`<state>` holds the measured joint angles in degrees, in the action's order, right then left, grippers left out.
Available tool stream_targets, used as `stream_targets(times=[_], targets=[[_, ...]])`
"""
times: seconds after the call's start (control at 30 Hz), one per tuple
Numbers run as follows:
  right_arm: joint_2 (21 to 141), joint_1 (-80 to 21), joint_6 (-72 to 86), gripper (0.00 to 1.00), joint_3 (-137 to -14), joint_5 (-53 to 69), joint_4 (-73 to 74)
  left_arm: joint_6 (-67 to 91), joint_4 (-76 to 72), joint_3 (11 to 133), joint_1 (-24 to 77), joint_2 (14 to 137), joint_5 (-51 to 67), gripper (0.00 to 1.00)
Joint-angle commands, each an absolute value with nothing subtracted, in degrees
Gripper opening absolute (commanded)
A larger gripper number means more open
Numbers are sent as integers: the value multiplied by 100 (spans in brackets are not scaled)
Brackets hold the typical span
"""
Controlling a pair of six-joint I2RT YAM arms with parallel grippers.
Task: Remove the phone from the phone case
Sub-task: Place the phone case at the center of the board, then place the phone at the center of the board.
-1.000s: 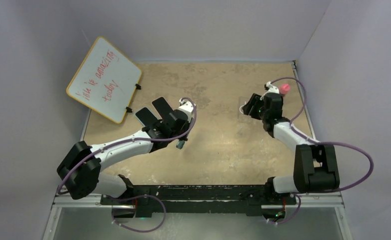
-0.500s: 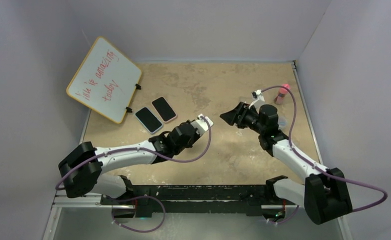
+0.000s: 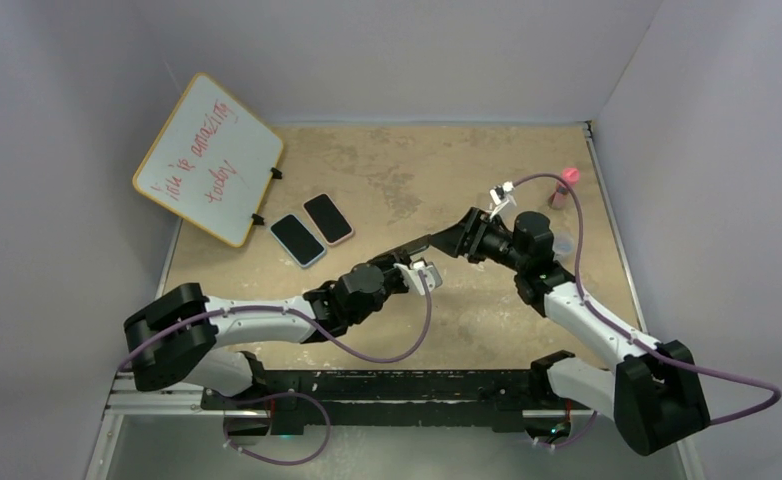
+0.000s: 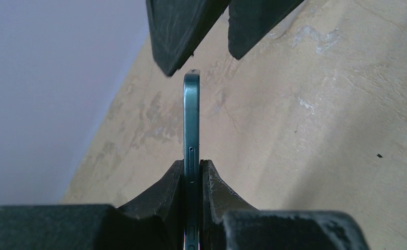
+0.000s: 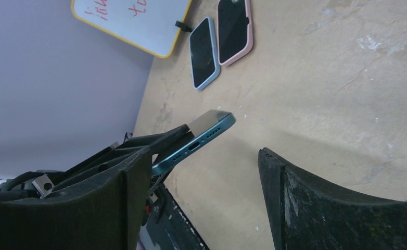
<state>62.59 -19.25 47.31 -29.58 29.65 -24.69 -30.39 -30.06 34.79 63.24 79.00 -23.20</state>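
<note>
A teal phone (image 4: 191,120) is held edge-on above the table, with my left gripper (image 4: 192,166) shut on its lower part. Its visible edge is bare teal with a SIM slot, and I cannot make out a phone case on it. In the top view the phone (image 3: 417,244) juts up and right from my left gripper (image 3: 399,262) toward my right gripper (image 3: 445,240). My right gripper (image 5: 204,153) is open. The phone's port end (image 5: 206,133) sits just ahead of its left finger, not between the pads. The right gripper's fingers (image 4: 180,36) hang just beyond the phone's tip.
Two more phones lie at the back left, one in a blue case (image 3: 297,240) and one in a pink case (image 3: 329,218), beside a yellow-framed whiteboard (image 3: 210,158). A pink-capped bottle (image 3: 567,180) stands at the back right. A faint translucent object (image 3: 564,244) lies by the right arm.
My left arm has raised the phone a little and turned it. My right arm swung in from the back right, and its jaws opened wider.
</note>
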Motion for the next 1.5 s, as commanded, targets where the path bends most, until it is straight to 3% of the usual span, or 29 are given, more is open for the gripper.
stream_targets(times=[0.0, 0.37, 0.67, 0.83, 1.07, 1.27, 1.47], targets=[[6160, -2088, 4901, 77, -2995, 3017, -2463, -3999, -4355, 3437, 6417, 8134, -2510, 0], [6551, -2354, 5403, 74, -2820, 2967, -2872, -5303, -5411, 3376, 6719, 8773, -2944, 0], [6762, -2354, 5825, 58, -2672, 2962, -3413, -6500, -6719, 3180, 7143, 9779, -3604, 0], [6831, -2357, 5884, 35, -2586, 3005, -3566, -7042, -7623, 3086, 7273, 10306, -3796, 0], [6914, -2349, 5871, 1, -2539, 3049, -3654, -6681, -7656, 2946, 7339, 10297, -3935, 0], [7058, -2343, 5740, 0, -2624, 2699, -3656, -5699, -6796, 2901, 7343, 9690, -3968, 19], [7242, -2312, 5507, 0, -2845, 2271, -3681, -4442, -5250, 3005, 7339, 8871, -3757, 67]])
